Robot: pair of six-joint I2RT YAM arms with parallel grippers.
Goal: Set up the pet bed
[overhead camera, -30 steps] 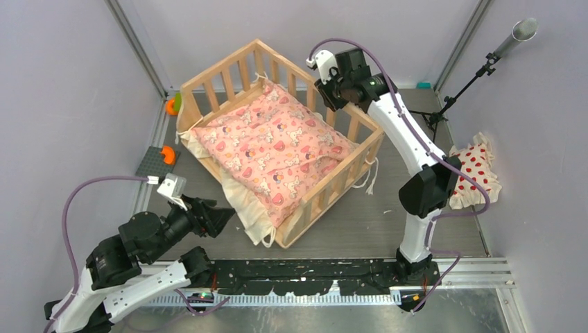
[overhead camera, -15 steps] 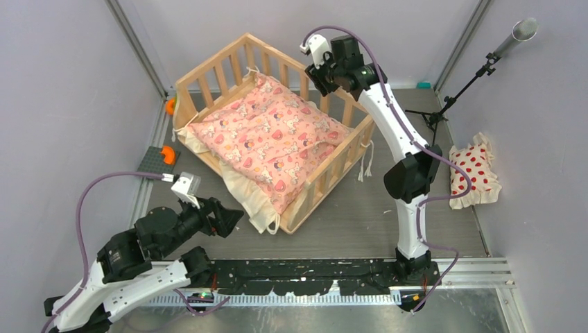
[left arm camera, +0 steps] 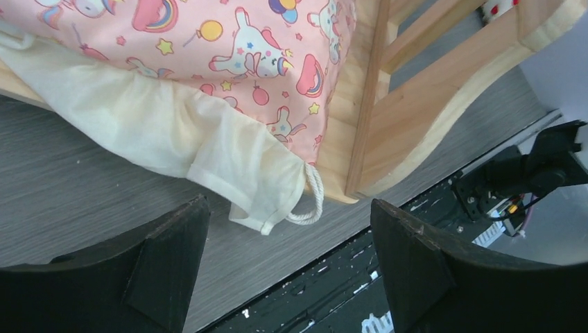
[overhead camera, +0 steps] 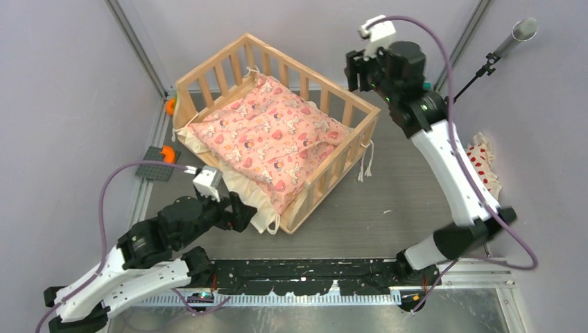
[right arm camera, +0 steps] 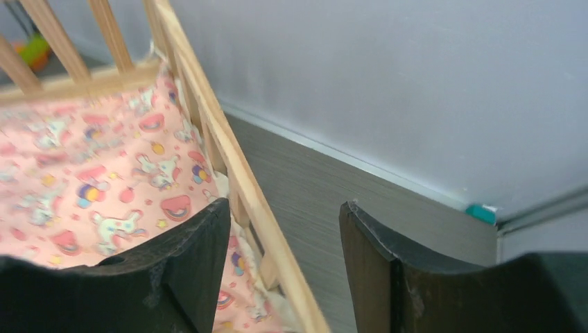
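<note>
Here's the pet bed (overhead camera: 315, 75), sitting angled on the table (overhead camera: 388, 208) towards the far left, and the pink cartoon cushion (overhead camera: 267, 142) is lying inside the wooden frame. It's not tidy, though: the near end spills out over the low side, and the cream corner (left arm camera: 263, 187) with its cord loop is resting on the tabletop. The left gripper (left arm camera: 289, 203) is well above the table and close to that corner, jaws wide apart with nothing between them, looking lined up to deal with the overhang. The right gripper (overhead camera: 355, 68) hovers above the far right corner of the frame, jaws apart too and holding nothing. Cream ties (overhead camera: 365, 163) dangle loose outside the right rail. Over at the right edge, well apart from the bed, the white pillow with red dots (overhead camera: 485, 163) hasn't gone in yet. So I'd call it roughly halfway: cushion placed, but tucking, ties and pillow all left to do
</note>
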